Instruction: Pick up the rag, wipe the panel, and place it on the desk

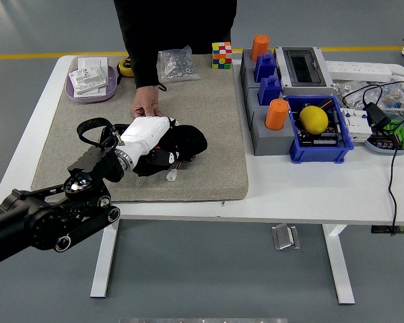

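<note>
The left robot hand (148, 132) is white, and its fingers are curled down on the black rag (183, 142). The rag covers the panel (163, 161) on the grey mat (209, 128) on the tabletop (310, 188). A person's hand (146, 104) rests just behind.

The rag (186, 142) is black and soft; it is bunched up in a lump, not spread flat; it lies on top of the panel (167, 161), a flat dark thing mostly hidden under it; a small white plug (171, 176) sticks out at the panel's near edge; both sit on the left part of the tabletop (303, 188).
</note>
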You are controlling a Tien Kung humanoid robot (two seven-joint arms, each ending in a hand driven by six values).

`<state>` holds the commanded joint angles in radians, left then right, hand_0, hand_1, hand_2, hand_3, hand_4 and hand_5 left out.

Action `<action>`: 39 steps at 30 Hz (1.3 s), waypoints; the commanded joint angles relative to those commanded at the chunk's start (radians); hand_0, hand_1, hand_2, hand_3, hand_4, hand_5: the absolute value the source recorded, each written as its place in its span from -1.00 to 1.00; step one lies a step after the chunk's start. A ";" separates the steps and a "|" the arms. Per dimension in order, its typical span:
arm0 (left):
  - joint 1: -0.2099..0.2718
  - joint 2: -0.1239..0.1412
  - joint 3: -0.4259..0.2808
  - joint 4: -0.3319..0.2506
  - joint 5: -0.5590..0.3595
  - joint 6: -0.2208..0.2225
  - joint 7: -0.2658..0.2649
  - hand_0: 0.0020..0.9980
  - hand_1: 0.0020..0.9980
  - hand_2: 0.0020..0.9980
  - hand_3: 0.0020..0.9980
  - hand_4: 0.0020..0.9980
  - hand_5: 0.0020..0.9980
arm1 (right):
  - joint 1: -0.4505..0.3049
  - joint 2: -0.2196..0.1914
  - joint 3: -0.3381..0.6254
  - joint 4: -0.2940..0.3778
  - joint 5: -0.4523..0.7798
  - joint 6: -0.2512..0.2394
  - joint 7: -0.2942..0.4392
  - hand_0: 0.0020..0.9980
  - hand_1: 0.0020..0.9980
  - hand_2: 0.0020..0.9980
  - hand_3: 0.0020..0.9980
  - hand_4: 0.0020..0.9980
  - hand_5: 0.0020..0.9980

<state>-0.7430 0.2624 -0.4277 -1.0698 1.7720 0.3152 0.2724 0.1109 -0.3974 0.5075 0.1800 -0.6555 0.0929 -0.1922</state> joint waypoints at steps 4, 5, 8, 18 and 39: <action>0.005 0.010 -0.003 0.004 0.007 0.009 0.007 -0.56 -0.76 -0.05 -0.28 -0.42 -1.00 | 0.001 0.002 0.002 0.000 -0.005 0.000 0.000 0.45 0.09 0.33 0.15 1.00 -0.16; 0.006 0.013 -0.004 0.005 0.009 0.010 0.008 -0.56 -0.76 -0.05 -0.28 -0.42 -1.00 | 0.001 0.003 0.002 0.000 -0.006 0.000 0.000 0.45 0.09 0.33 0.15 1.00 -0.16; 0.011 0.021 -0.011 0.010 0.014 0.007 0.013 -0.56 -0.76 -0.05 -0.28 -0.42 -1.00 | 0.000 0.005 0.006 0.000 -0.012 0.000 -0.001 0.45 0.09 0.33 0.15 1.00 -0.16; 0.034 0.053 -0.030 0.032 0.031 0.011 0.025 -0.57 -0.76 -0.05 -0.28 -0.41 -1.00 | -0.004 0.011 0.020 0.000 -0.023 -0.002 -0.002 0.45 0.09 0.33 0.15 1.00 -0.16; 0.070 0.130 -0.096 0.072 0.068 0.022 0.032 -0.56 -0.76 -0.05 -0.28 -0.41 -1.00 | -0.007 0.009 0.051 0.000 -0.056 0.002 -0.010 0.45 0.09 0.33 0.15 1.00 -0.16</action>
<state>-0.6730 0.3922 -0.5236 -0.9982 1.8400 0.3369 0.3047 0.1039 -0.3882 0.5582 0.1800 -0.7115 0.0944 -0.2024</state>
